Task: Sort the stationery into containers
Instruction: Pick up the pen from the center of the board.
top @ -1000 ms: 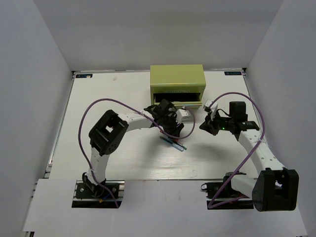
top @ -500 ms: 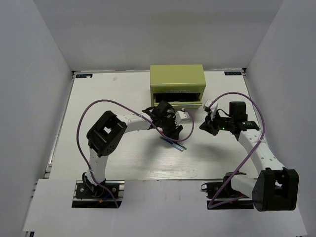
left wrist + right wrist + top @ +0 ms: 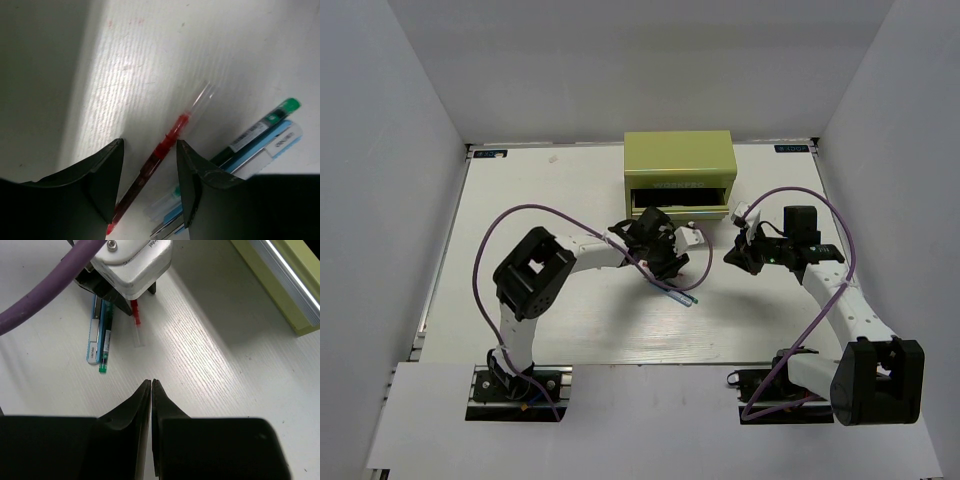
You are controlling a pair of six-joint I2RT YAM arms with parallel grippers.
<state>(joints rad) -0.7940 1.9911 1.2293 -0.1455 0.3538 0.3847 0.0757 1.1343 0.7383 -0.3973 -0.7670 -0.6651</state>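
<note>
Left pincer (image 3: 149,150): my jaws stand apart, one on each side of the red pen (image 3: 165,145). Neither pad visibly touches it, and nothing is clamped.
Right pincer (image 3: 151,383): jaws pressed together on nothing, hovering above the table (image 3: 520,300). In the top view it sits at 3 o'clock of my left one.
Red pen: flat on the table at about 6 o'clock of the chest (image 3: 680,160). In my left wrist view it runs from 7 to 1 o'clock, with its clear end at 1 o'clock.
Other items: the teal-green pen (image 3: 260,125) and the pale blue-silver utility knife lie side by side at 4 o'clock of the red one, close to it. I cannot make out a white one.
Chest: yellow-green, with a silver handle strip (image 3: 285,270) showing in my right wrist view. The lower drawer (image 3: 682,212) looks drawn out a little, though I cannot be sure.
Handling: I judge the pen light, stiff and smooth, a round barrel likely to roll or swivel under an off-centre squeeze.
Hold: I would take it across the red middle of the barrel. The clear end is a cap and might slip.
Risk: my right-hand finger (image 3: 192,175) stands near the neighbouring pen and knife, so closing may nudge them.
</note>
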